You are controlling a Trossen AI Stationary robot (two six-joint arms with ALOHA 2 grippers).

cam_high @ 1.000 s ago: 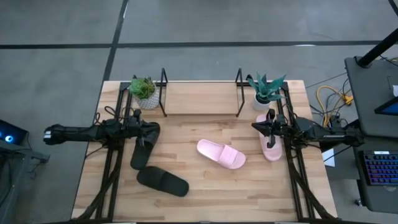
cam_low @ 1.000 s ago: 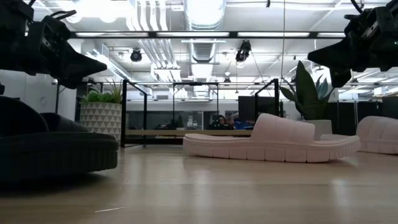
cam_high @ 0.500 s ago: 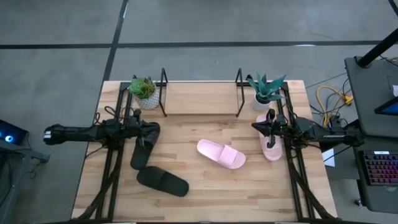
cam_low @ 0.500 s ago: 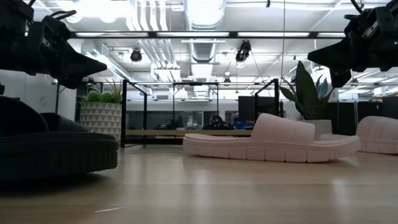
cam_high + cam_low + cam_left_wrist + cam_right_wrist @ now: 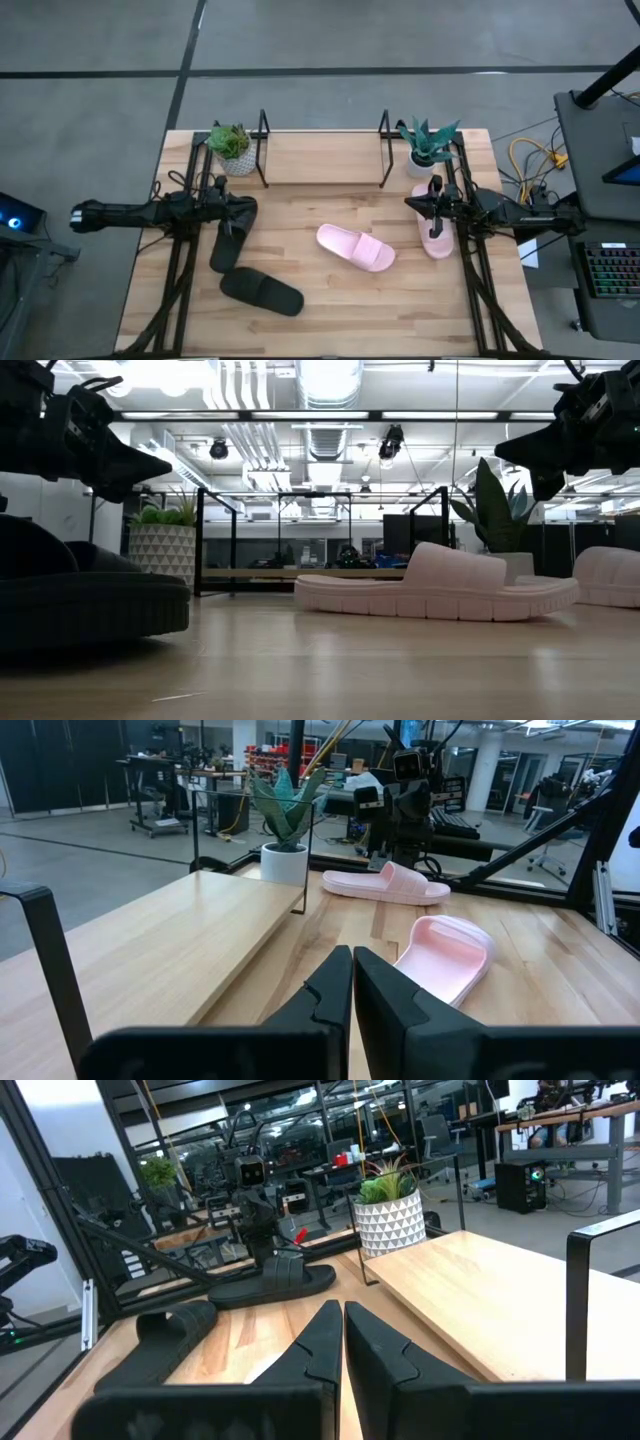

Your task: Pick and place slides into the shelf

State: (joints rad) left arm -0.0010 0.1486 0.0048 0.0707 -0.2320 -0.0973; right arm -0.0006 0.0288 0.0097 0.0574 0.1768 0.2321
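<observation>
my left gripper (image 5: 248, 206) hangs over the upper black slide (image 5: 228, 240) at the left side of the table (image 5: 320, 320), fingers (image 5: 330, 990) pressed together on nothing. my right gripper (image 5: 412, 203) hangs beside the far pink slide (image 5: 436, 226) on the right, its fingers (image 5: 325, 1342) closed and empty too. the second black slide (image 5: 262, 291) lies nearer the front edge, just below the first, and the other pink slide (image 5: 356, 247) sits mid-table, angled. nothing is in the shelf (image 5: 322, 150) yet; its board along the back edge is bare between the two upright end frames.

these look like moulded foam: light, a bit springy, matte and not slippery, nothing to break. i'd judge the wide strap the best hold, one finger under the arch and one on top; pinching the sole edge would likely let it sag or twist.

room is fair in the middle of the table. the tight spots are at the back corners, where a potted plant (image 5: 231, 147) stands by the left frame and another plant (image 5: 428, 142) by the right one, each just outside the shelf ends.
</observation>
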